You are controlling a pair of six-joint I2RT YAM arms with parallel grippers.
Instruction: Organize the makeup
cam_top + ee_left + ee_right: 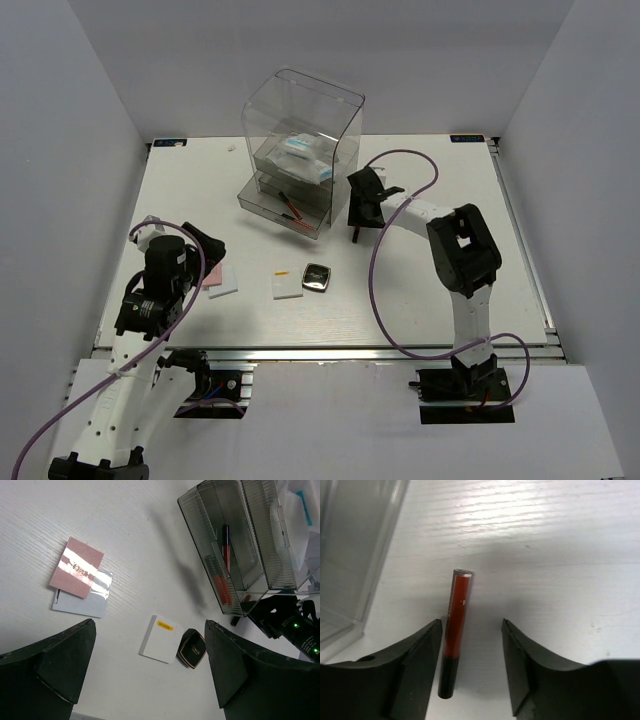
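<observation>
A dark-red stick with a black cap (456,625) lies flat on the table between the jaws of my right gripper (471,626). It is close to the left finger, and the jaws are open and not pressing it. That gripper (360,208) hangs just right of the clear drawer box (300,150). My left gripper (149,624) is open and empty, left of a white pad (161,639) and a black square compact (191,648). A pink pad (76,567) overlaps another white pad (82,597). Red sticks (225,550) lie in the pulled-out lower drawer. White blue-printed packets (305,160) sit in the upper drawer.
The drawer box's clear wall (355,555) stands just left of my right gripper. The lower drawer (285,210) juts toward the table's middle. The pads (287,285) and the compact (317,277) lie between the two arms, near the front edge.
</observation>
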